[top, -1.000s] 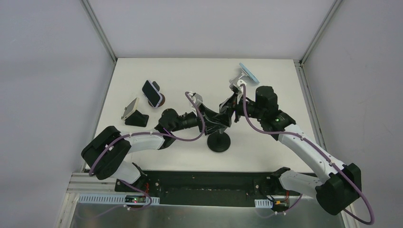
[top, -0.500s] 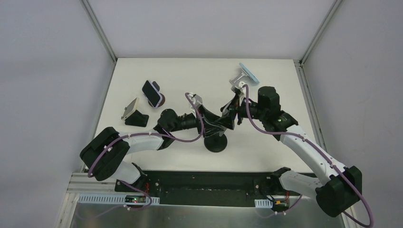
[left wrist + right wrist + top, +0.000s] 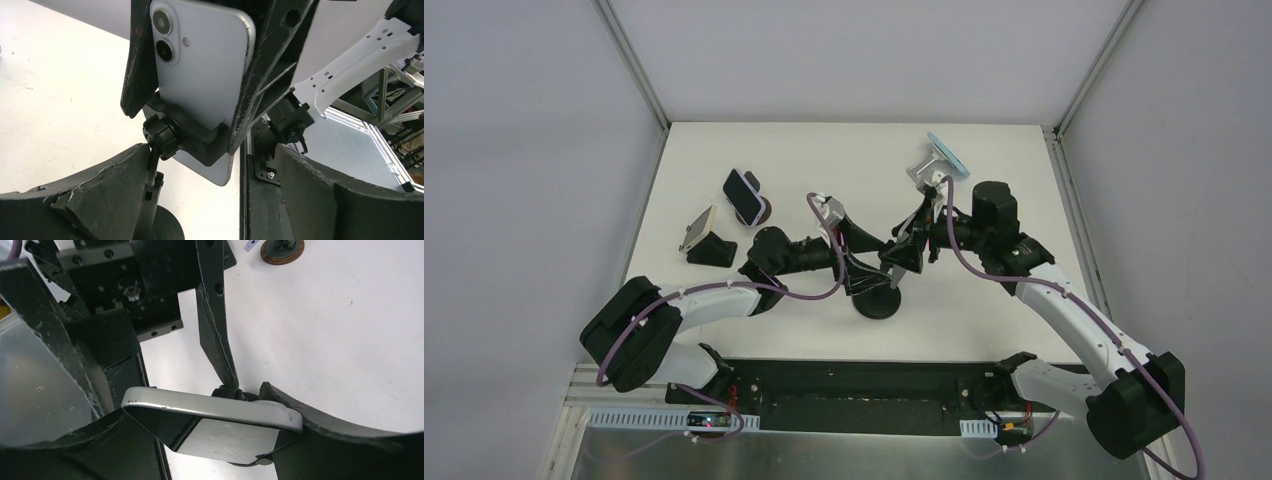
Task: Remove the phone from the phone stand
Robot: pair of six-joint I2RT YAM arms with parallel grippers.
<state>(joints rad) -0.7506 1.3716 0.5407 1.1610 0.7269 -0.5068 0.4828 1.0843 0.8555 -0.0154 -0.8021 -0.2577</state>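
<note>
A white phone (image 3: 200,55) with two rear cameras sits in the black clamp of the phone stand (image 3: 197,142). The stand's round black base (image 3: 876,303) rests on the white table. My right gripper (image 3: 904,250) is shut on the phone's two long edges; the phone's silver edge (image 3: 210,410) runs between its fingers (image 3: 320,425). My left gripper (image 3: 854,262) is open around the stand's neck (image 3: 152,175), below the phone. Its left finger (image 3: 100,190) touches the neck near the ball joint; its right finger stands well apart.
Three other phones on stands are on the table: a dark one (image 3: 744,197) and a tan one on a black wedge (image 3: 699,232) at the left, and a blue one on a silver stand (image 3: 944,157) at the back. The table's near edge (image 3: 854,355) lies in front of the stand.
My left gripper has drawn back only slightly to the left and now stands open. The stand's base has slid slightly left. The right gripper keeps its hold on the phone.
</note>
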